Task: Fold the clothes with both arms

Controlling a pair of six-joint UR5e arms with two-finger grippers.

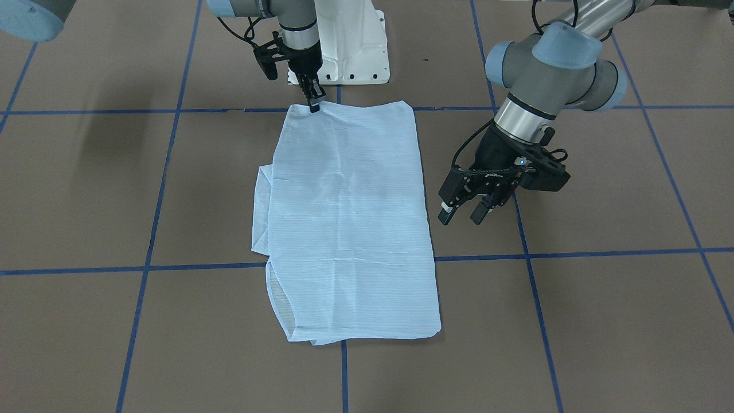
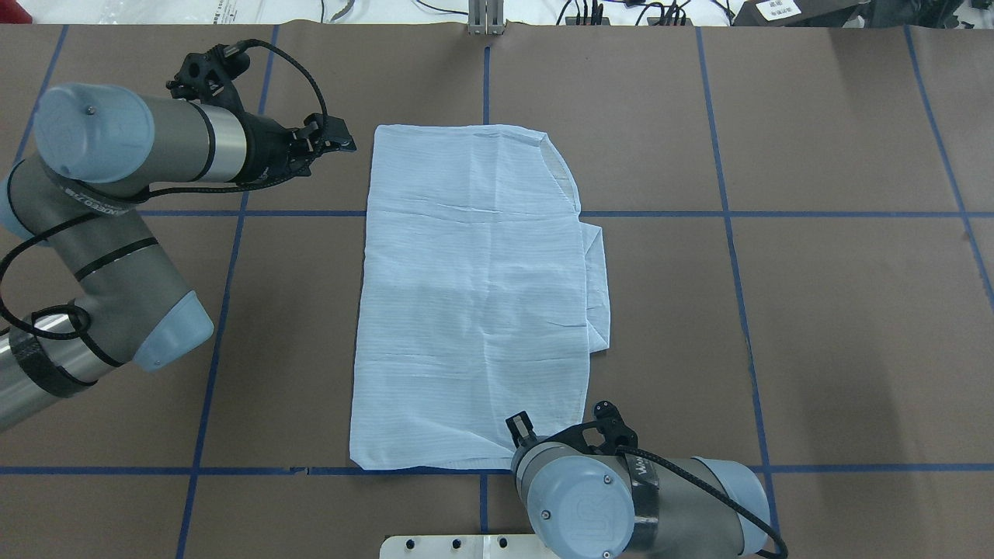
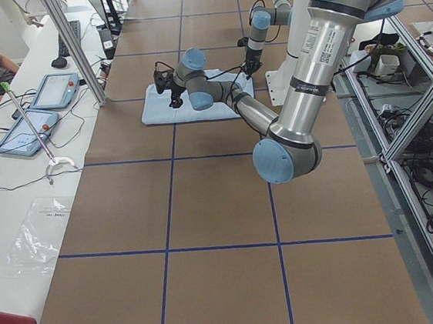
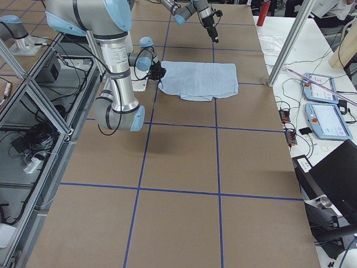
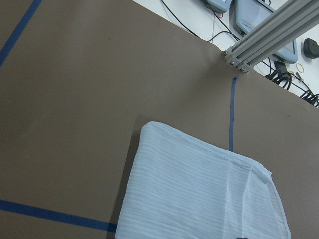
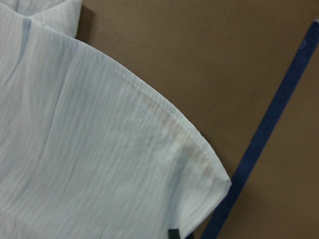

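Brown table (image 1: 602, 321), blue tape grid (image 1: 573, 252), white bench (image 3: 3, 192).

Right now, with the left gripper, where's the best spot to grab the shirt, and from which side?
I'd grip the shirt at its near-left corner, coming in low from the robot's left. That edge lies flat and straight, and the right gripper sits at the near-right corner, so the open left gripper would pair with it.

Lighting: bright, even, from overhead. Shadows: soft dark patch at upper left of front-facing view; faint grey band across shirt (image 1: 350, 201) centre. Focus: sharp; wrist close-ups slightly soft.
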